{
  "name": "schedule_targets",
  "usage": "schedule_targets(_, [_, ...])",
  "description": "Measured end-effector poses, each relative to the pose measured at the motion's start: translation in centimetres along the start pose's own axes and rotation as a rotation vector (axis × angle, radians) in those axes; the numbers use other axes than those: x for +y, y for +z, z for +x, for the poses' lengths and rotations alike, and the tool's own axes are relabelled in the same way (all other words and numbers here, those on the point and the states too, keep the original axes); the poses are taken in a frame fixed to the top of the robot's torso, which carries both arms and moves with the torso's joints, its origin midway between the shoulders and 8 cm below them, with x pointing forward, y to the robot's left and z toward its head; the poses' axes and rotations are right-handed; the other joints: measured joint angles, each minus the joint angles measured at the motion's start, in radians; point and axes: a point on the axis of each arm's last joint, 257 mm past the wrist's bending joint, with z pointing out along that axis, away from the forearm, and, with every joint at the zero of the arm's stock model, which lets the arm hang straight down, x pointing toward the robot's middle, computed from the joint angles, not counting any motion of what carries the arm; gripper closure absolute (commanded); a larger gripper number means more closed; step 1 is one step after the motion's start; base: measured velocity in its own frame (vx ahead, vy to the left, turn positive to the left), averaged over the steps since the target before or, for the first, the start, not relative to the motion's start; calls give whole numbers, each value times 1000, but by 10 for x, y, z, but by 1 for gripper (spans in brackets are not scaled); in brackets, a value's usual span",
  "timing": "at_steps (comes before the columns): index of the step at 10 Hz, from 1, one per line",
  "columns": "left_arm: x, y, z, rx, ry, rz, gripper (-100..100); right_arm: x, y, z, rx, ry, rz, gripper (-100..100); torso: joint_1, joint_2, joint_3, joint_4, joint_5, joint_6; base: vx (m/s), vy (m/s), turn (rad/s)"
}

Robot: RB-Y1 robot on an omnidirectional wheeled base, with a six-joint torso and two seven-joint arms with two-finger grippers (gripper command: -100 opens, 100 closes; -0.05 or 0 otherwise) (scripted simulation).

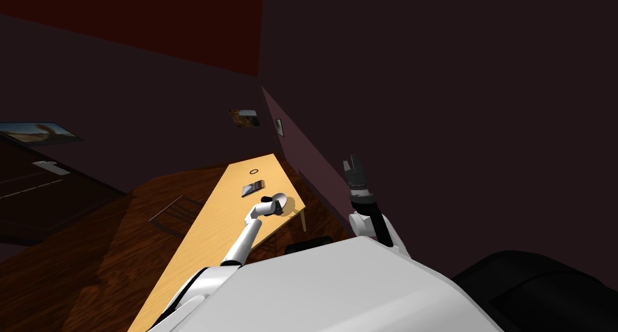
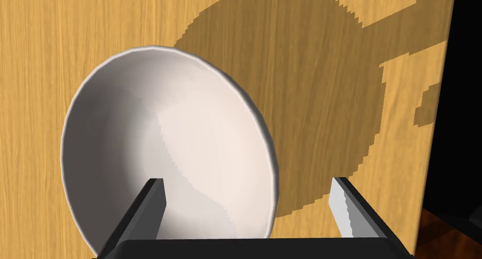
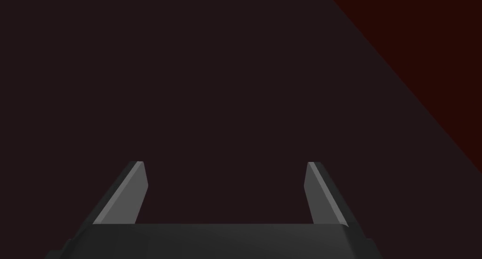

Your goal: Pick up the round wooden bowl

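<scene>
Currently wide-spread left gripper straddles rim of white bowl

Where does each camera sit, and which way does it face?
Head view: on the head, tilted, out across the room and slightly down, over a wooden table; left arm over it, right gripper raised.
Left wrist view: on the left hand, down at a white bowl; open left gripper straddles its rim.
Right wrist view: on the right hand, at a dark wall; open fingers show.
Shared: table, in head and left wrist.
</scene>
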Motion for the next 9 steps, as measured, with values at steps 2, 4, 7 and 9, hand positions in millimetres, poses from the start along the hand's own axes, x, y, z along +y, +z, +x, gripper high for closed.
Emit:
schedule_targets(2, [8,8,-4,0,-1,0,-100,0,0,0,0,0,0,0,0,-2,-1,0,0,0,41,3,-5])
schedule_targets(4, [8,8,-4,1,0,2,100,0,0,0,0,0,0,0,0,1,0,0,0,0,0,0,0])
schedule_targets(7, [8,8,-5,1,-3,1,100,0,0,0,0,0,0,0,0,1,1,0,0,1,0,0,0])
schedule_targets(9, [8,9,-5,0,-3,1,100,0,0,0,0,0,0,0,-1,1,1,1,-1,1,-11,-2,2])
